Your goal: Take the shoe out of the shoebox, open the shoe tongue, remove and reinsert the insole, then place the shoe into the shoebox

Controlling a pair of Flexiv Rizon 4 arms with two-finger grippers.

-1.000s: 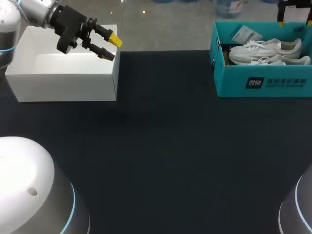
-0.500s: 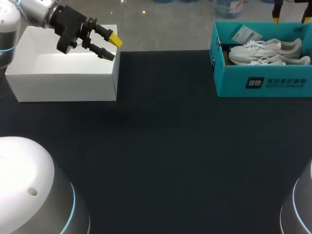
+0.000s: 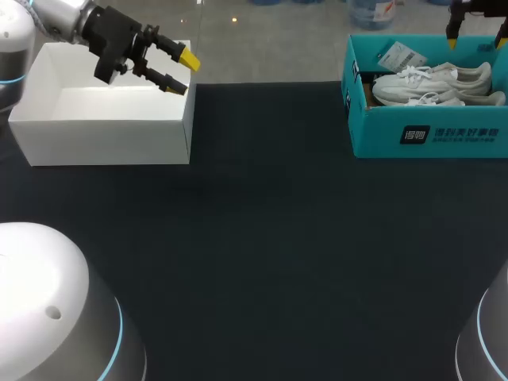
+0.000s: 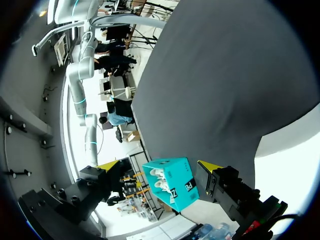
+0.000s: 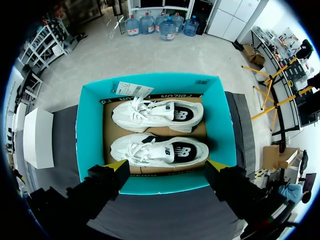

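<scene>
A teal shoebox point(image 3: 429, 131) stands open at the table's far right, with two white shoes side by side in it, one point(image 3: 432, 78) behind the other point(image 3: 456, 98). My right gripper point(image 3: 476, 36) hangs open above the box's back edge. From its wrist I look straight down into the shoebox point(image 5: 90, 135): the far shoe point(image 5: 157, 112) and the near shoe point(image 5: 160, 149) lie on brown cardboard below the open right gripper point(image 5: 167, 167), nothing between its fingers. My left gripper point(image 3: 182, 73) is open and empty at the far left, above a white box. Its wrist view shows the left gripper point(image 4: 159, 165) pointing across the table at the distant shoebox point(image 4: 170, 182).
An open white box point(image 3: 103, 131) sits at the far left, also seen beside the shoebox as the white box point(image 5: 37, 137). A paper tag point(image 3: 399, 55) rests on the shoebox's back corner. The dark table mat point(image 3: 278, 238) stretches between the two boxes.
My left gripper has barely moved over the white box. The right gripper has risen and shifted above the shoebox. Both stay open.
</scene>
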